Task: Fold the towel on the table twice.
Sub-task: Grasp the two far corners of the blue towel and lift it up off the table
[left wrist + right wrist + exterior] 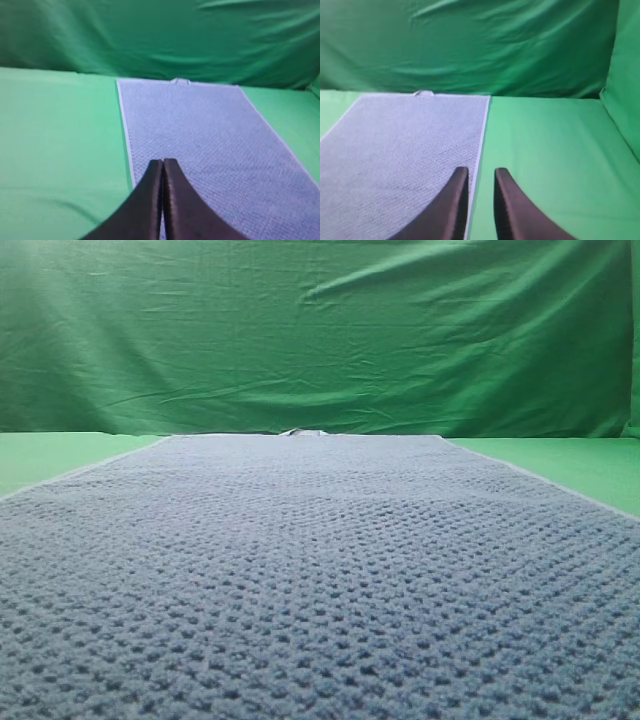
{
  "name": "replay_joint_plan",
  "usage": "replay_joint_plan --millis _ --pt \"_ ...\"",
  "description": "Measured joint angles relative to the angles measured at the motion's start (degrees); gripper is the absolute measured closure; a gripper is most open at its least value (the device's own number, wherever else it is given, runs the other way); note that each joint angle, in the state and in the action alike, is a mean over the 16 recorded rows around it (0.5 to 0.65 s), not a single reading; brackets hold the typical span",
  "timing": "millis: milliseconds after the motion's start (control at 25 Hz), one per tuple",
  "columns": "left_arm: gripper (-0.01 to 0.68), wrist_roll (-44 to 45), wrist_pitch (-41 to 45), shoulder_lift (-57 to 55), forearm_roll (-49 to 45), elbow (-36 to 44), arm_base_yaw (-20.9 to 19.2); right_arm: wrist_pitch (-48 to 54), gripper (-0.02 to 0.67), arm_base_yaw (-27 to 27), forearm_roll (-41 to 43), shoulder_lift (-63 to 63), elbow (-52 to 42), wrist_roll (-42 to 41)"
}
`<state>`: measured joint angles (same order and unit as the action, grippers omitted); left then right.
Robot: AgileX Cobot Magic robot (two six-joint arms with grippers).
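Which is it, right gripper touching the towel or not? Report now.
Cannot tell. In the right wrist view the right gripper, slightly open, straddles the towel edge, but height above the cloth is not visible.

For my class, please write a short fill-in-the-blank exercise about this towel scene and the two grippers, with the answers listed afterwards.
1. The blue-grey towel lies spread out flat, not yet ____.
2. The small white tag sits at the towel's ____ edge.
3. The fingers of the left gripper are pressed ____.
4. Between the fingers of the right gripper shows a narrow ____, above the towel's right edge.

Missing words: folded; far; together; gap
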<state>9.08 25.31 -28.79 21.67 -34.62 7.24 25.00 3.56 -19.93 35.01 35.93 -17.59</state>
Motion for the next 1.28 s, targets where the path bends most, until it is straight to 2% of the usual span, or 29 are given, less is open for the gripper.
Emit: replay_joint_plan --millis 280,600,1280 --pt "0.673 1.16 8.92 -14.56 -3.26 -8.44 1.56 9.71 0.599 0.7 1.0 12.15 9.5 -2.7" --pt "0.673 1.02 12.63 -32.14 -6.46 -16.35 3.76 15.75 0.647 4.49 3.31 27.37 17.79 -1.6" --pt "0.673 -0.63 16.17 -64.89 -11.19 -35.78 5.77 27.32 0.649 12.86 18.7 64.41 41.67 15.16"
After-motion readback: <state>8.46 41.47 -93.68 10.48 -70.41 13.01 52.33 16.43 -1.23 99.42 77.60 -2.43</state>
